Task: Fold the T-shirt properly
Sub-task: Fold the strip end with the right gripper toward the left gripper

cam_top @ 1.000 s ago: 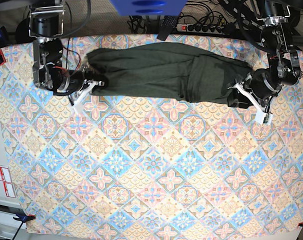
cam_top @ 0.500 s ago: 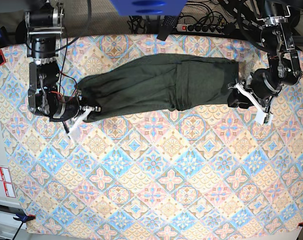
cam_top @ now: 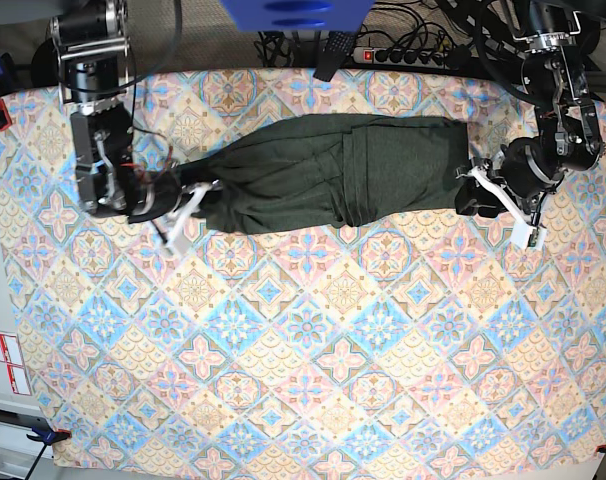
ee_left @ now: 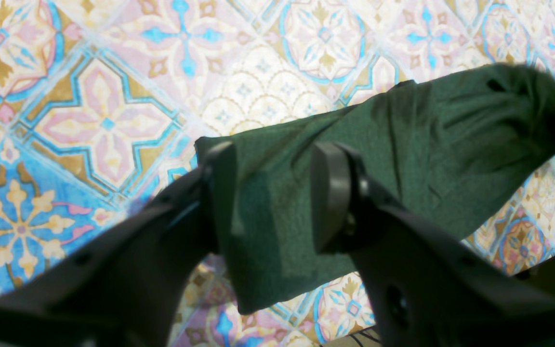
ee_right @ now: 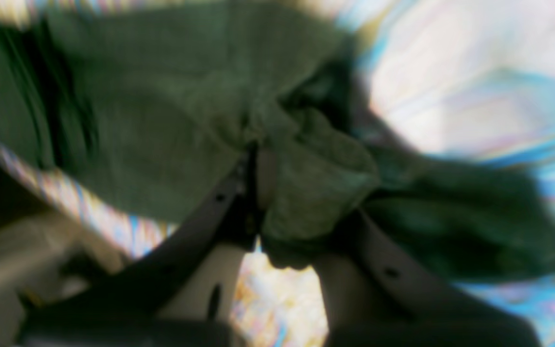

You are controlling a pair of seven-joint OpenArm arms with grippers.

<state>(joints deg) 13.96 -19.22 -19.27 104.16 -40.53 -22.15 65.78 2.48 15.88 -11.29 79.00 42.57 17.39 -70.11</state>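
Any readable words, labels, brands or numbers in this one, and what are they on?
No text can be read.
White and red stickers left of the patterned tablecloth: print too small to read.
T-shirt: plain, no print or label showing.
Both wrist views: no lettering on fabric or claws.

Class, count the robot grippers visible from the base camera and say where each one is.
2: the right gripper at the T-shirt's left end, the left gripper at its right end.

A tablecloth [cam_top: 303, 380] patterned with pink, blue and tan diamond tiles fills most of the base view. Along the top edge lie a black power strip [cam_top: 408, 57], tangled black cables [cam_top: 283, 45] and a blue object [cam_top: 295, 14]. Red-and-white labels [cam_top: 3, 362] sit at lower left.
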